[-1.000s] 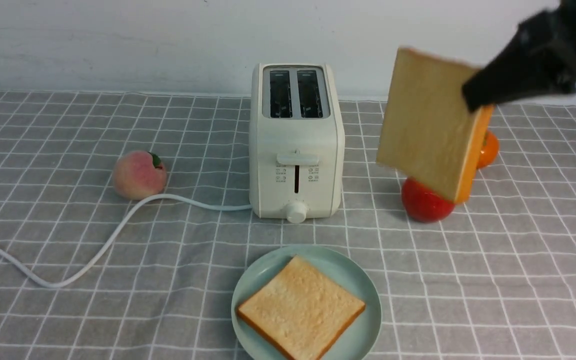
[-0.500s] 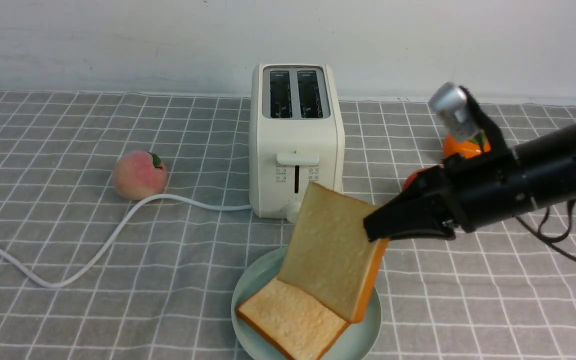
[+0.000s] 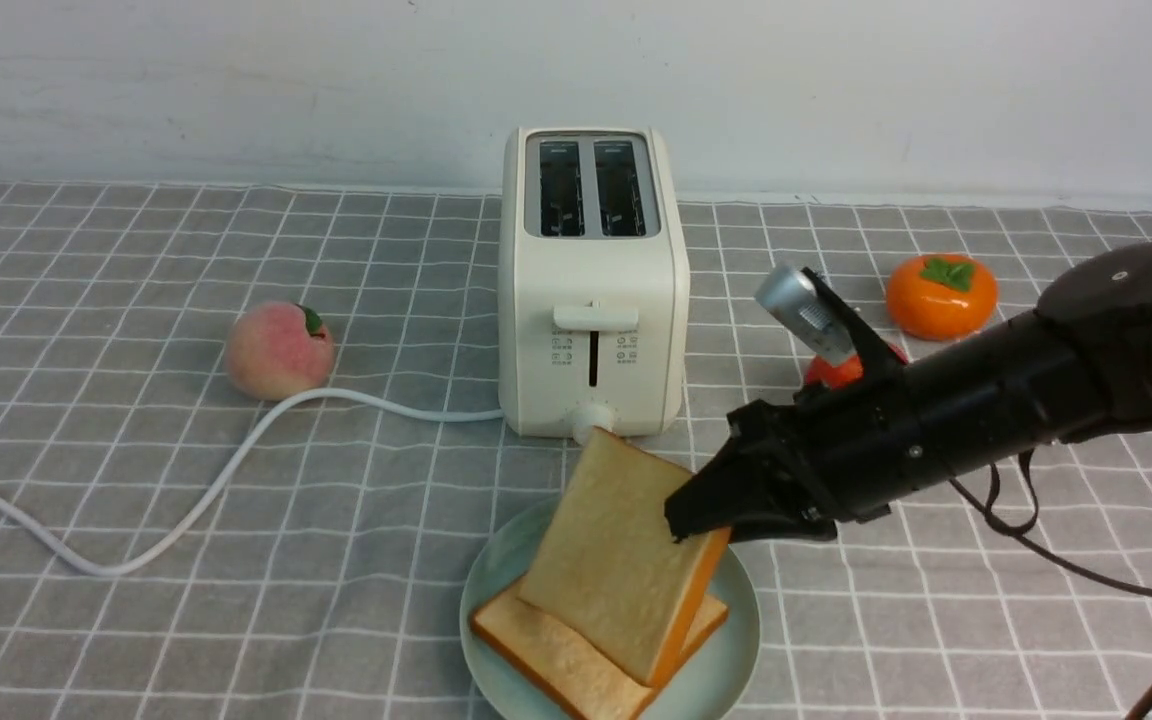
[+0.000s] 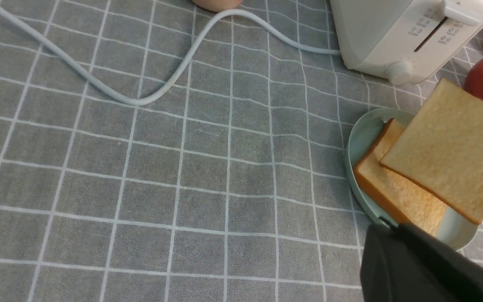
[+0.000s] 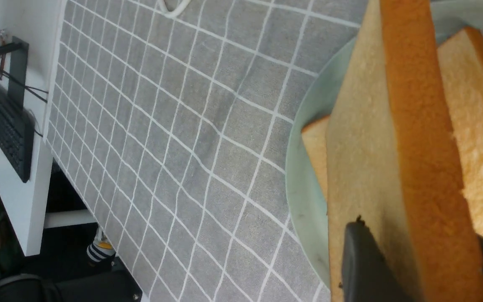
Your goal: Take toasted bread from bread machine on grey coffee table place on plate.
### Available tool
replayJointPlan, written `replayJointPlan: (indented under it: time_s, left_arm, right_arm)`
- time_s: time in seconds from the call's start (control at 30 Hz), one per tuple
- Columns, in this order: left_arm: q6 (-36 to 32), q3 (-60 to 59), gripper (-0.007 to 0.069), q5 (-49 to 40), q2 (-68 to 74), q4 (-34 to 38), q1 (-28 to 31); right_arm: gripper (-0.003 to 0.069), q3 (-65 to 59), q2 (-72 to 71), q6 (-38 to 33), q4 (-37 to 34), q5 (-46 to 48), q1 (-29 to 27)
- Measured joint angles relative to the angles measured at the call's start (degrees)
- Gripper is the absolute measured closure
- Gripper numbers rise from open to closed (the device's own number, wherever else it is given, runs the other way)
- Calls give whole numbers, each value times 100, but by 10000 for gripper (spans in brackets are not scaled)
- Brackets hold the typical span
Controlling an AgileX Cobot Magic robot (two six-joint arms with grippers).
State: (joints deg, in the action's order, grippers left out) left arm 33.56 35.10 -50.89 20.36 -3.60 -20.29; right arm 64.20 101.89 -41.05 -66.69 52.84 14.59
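Note:
On the grey coffee table (image 3: 236, 560) the cream bread machine (image 3: 591, 290) stands with both slots empty. In front of it the mint plate (image 3: 728, 672) carries one toasted bread slice (image 3: 546, 650) lying flat. A second slice (image 3: 616, 560) leans tilted on it, its lower edge on the flat slice, its upper corner between the fingers of my right gripper (image 3: 701, 520). In the right wrist view the gripper (image 5: 426, 256) straddles the slice (image 5: 413, 138) with a shadowed gap beside one finger, so it is open. My left gripper (image 4: 392, 228) hangs shut high above the table, holding nothing.
A peach (image 3: 278, 350) lies left of the bread machine, and the white cord (image 3: 186, 510) curls past it toward the left edge. An orange persimmon (image 3: 941, 295) sits at the back right. A red fruit (image 3: 836, 372) is half hidden behind my right arm.
My right arm swung down and left, carrying the second slice from high on the right onto the plate. Its lower edge now rests on the flat slice and the jaws have widened.

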Motion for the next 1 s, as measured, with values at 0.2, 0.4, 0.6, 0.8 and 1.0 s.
replayJointPlan:
  time_s: [0.2,0.4,0.6,0.8,1.0]
  left_arm:
    - [0,-1,638,-30,0,0,0]
    - [0,-1,638,-40,0,0,0]
    - [0,-1,638,-40,0,0,0]
    - [0,-1,638,73,0,0,0]
    - [0,-1,638,683,0,-13,0]
  right_arm:
    - [210,121,-35,687,937,191,-81]
    - [185,650,-609,1541,2203,927,-386]
    - [340,1048,-1641,2961,3832,1274,-431]
    - [631,1054,-3280,3561,4854,1227,-431]
    - [671,956,-5103,3731,5136,233,-442]
